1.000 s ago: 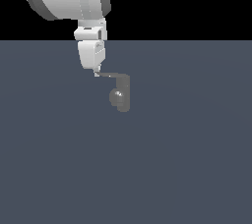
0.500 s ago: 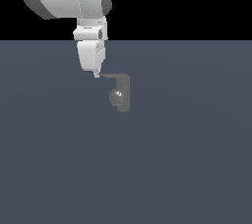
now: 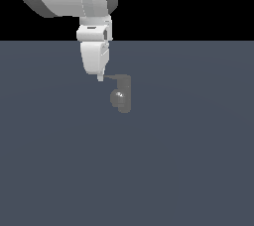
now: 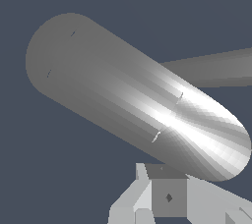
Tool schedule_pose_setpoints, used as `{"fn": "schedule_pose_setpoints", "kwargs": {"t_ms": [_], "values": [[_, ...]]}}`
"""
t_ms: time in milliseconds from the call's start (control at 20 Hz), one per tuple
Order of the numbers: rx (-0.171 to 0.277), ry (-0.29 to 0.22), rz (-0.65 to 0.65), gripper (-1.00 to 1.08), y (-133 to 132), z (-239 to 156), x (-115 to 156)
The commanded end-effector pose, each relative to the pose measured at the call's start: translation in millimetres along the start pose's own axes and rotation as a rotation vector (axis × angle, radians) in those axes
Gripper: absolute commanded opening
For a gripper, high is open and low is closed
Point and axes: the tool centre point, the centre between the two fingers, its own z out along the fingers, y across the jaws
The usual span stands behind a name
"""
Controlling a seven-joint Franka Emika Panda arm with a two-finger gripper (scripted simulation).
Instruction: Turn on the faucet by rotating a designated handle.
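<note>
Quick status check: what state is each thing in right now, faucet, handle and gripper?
faucet: upright on the floor, round bulge facing the camera.
handle: level, pointing from the post's top toward the exterior view's left.
gripper: tip at the handle's free end; whether the jaws are open or shut cannot be told.

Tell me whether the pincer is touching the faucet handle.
Cannot tell. In the exterior view the pincer meets the handle tip, but overlap could hide a gap; the wrist view doesn't settle it.

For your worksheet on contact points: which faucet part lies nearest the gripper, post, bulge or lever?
The thin lever: its free end meets the gripper, unlike post and bulge.
</note>
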Motion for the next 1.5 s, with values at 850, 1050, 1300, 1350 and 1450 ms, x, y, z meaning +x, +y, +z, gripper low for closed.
{"fn": "schedule_pose_setpoints", "kwargs": {"t_ms": [850,1050,1300,1350,1450], "values": [[-0.005,0.002,0.008,-1.0,31.8,1.0,75.9],[-0.007,0.003,0.011,-1.0,35.8,1.4,95.6],[-0.004,-0.004,-0.026,-1.0,25.6,0.0,81.7],[-0.004,-0.004,-0.024,-1.0,23.6,0.1,86.1],[-0.005,-0.003,-0.02,-1.0,19.5,0.3,94.8]]}}
